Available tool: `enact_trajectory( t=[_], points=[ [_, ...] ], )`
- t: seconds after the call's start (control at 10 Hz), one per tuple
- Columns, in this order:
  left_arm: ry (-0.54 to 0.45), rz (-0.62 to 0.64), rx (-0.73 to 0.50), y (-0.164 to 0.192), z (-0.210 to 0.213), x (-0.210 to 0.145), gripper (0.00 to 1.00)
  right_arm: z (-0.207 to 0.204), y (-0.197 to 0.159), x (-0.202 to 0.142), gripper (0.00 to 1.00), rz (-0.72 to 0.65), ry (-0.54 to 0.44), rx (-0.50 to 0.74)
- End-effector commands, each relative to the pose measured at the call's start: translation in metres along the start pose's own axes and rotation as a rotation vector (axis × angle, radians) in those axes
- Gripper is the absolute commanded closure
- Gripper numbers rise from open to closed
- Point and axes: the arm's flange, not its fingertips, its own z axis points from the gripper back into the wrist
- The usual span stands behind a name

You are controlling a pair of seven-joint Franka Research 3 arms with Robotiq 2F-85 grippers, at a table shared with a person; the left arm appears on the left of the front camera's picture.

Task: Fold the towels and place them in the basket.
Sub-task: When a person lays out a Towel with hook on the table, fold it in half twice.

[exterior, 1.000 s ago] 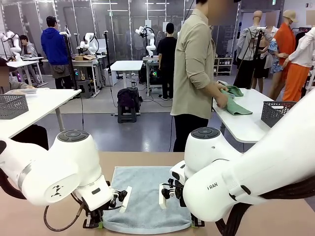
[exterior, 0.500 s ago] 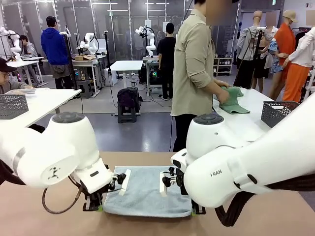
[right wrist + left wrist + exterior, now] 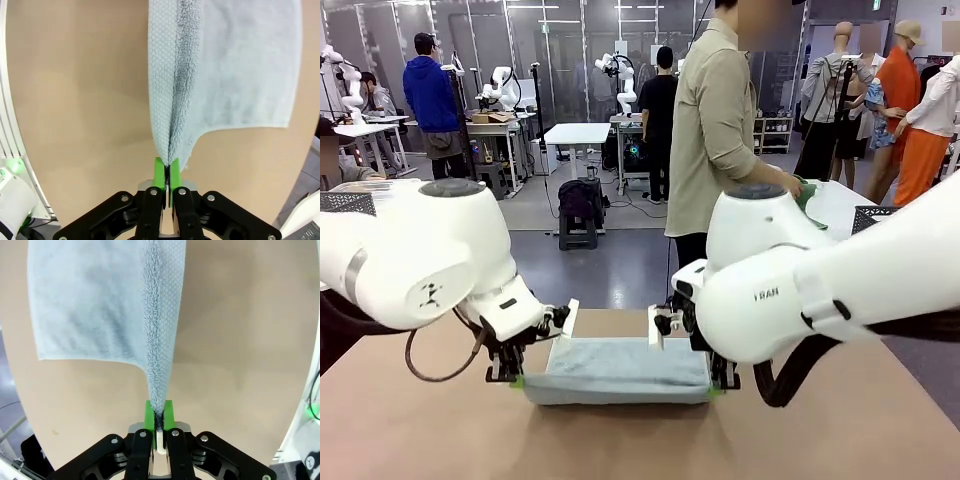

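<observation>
1. Left wrist view: at the bottom middle, the left gripper (image 3: 159, 412) is pinched tight on a corner of the blue-grey towel (image 3: 100, 300); the towel runs up to the top of the frame over the brown table (image 3: 240, 340).
2. Right wrist view: at the bottom middle, the right gripper (image 3: 166, 170) is pinched tight on another corner of the same towel.
3. Front view: in the lower middle, the two grippers hold the towel's near edge up off the table, one at each end.
4. Far off, in the upper right, a person (image 3: 715, 130) has a hand (image 3: 788, 185) on a green towel (image 3: 808, 195).
</observation>
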Motion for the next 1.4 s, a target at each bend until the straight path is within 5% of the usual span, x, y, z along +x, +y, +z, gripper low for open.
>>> enact_trajectory(
  t=[0.0, 0.5, 1.3],
  points=[
    [0.056, -0.020, -0.010, 0.019, 0.013, -0.007, 0.92, 0.022, -0.009, -0.015, 0.95, 0.018, -0.003, 0.006],
    [0.070, -0.010, -0.018, 0.065, 0.030, -0.003, 0.92, 0.049, -0.044, -0.013, 0.95, 0.019, 0.007, -0.003],
    [0.019, 0.012, -0.005, 0.060, 0.030, 0.005, 0.92, 0.052, -0.038, -0.003, 0.95, -0.005, -0.013, -0.029]
  ],
)
